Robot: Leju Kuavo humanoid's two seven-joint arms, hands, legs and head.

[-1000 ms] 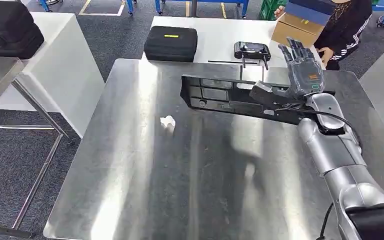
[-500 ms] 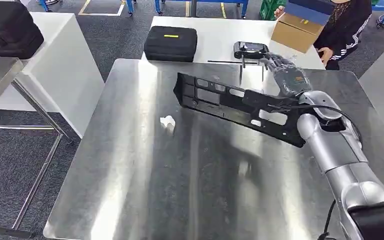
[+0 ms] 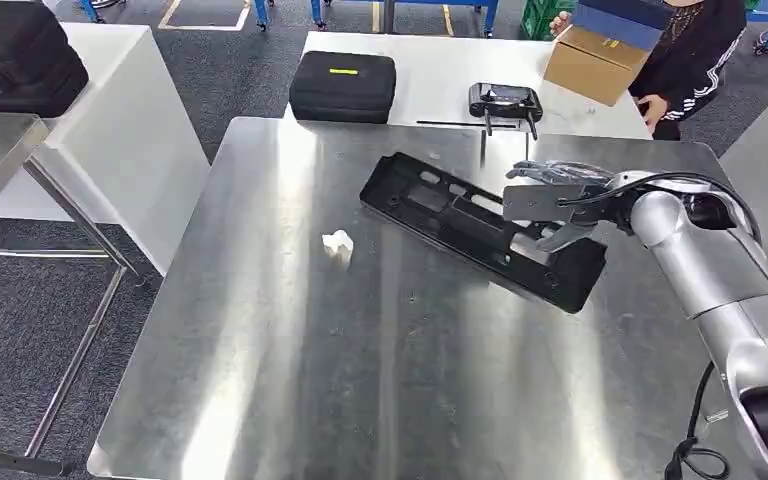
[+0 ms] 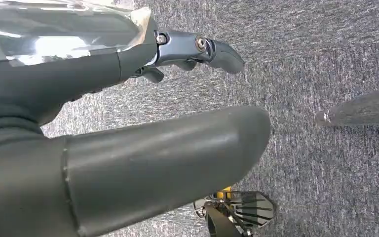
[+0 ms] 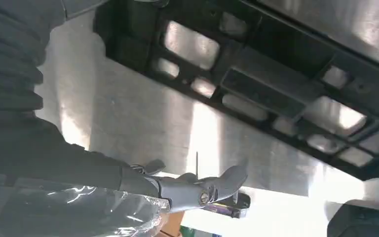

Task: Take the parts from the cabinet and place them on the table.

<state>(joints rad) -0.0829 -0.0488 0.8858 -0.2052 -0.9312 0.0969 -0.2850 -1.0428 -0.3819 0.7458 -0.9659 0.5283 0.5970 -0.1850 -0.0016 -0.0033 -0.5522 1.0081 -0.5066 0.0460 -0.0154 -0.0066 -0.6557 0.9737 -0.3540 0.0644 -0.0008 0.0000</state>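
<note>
- Head view: your right hand [image 3: 552,203] sits over the near end of the long black plastic part [image 3: 480,228], which lies at a slant on the steel tabletop [image 3: 290,370]. The thumb is laid over the part's upper face, fingers reaching past its far edge; the hand is open, not closed on it.
- A small white scrap [image 3: 337,246] lies on the tabletop, well apart from the part.
- On the white table behind: a black case [image 3: 343,87], a handheld controller [image 3: 504,101] and a cardboard box [image 3: 586,58], with a person [image 3: 688,50] beside it.
- Left wrist view: your left hand [image 4: 128,128] hangs over grey carpet, fingers apart, holding nothing.
- Right wrist view: the part's ribbed, windowed frame [image 5: 256,79] runs across the tabletop, with one finger [image 5: 202,187] extended clear of it.
</note>
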